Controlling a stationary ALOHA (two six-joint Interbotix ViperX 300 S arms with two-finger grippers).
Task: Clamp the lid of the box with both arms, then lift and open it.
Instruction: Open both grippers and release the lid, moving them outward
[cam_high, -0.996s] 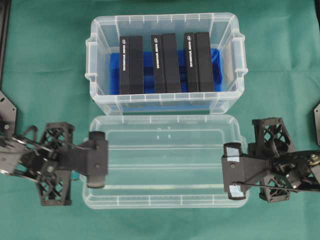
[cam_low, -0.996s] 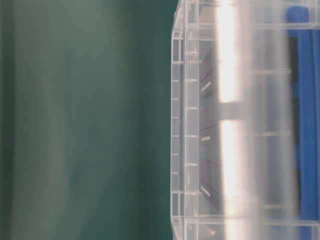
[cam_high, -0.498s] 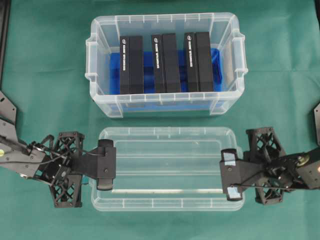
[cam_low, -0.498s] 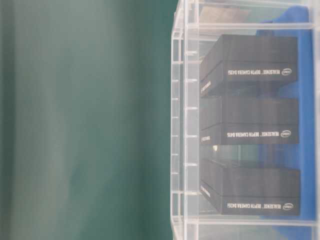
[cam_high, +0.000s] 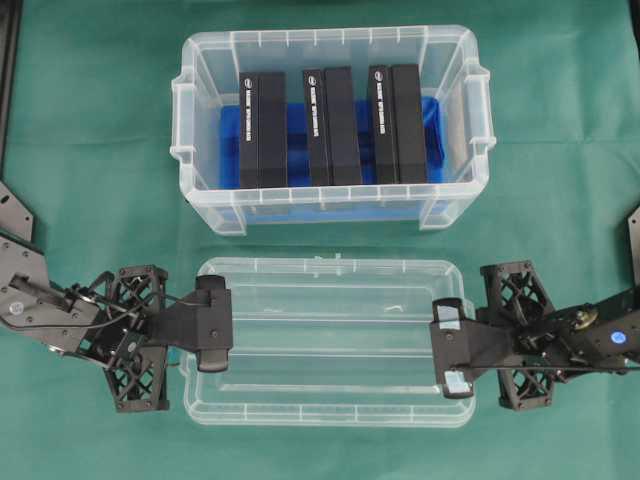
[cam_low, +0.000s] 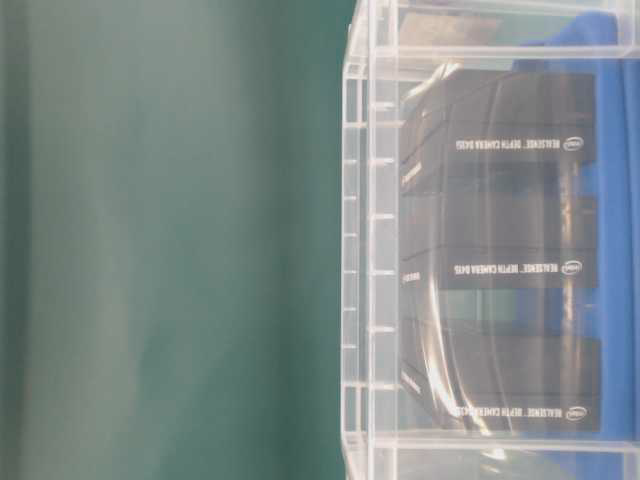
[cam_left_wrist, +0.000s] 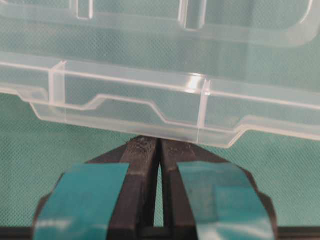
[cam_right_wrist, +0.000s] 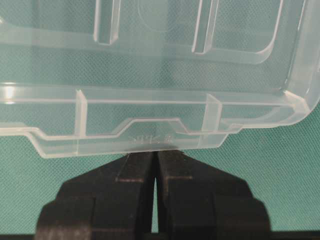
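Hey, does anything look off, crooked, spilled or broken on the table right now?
Nothing stands out. The lid is off, square to the open box, with the left gripper and right gripper closed at its ends. Three black blocks stand in a tidy row.

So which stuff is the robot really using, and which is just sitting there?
Using:
lid
box
left gripper
right gripper

Just sitting there:
three black blocks in the box
blue liner under them
green cloth
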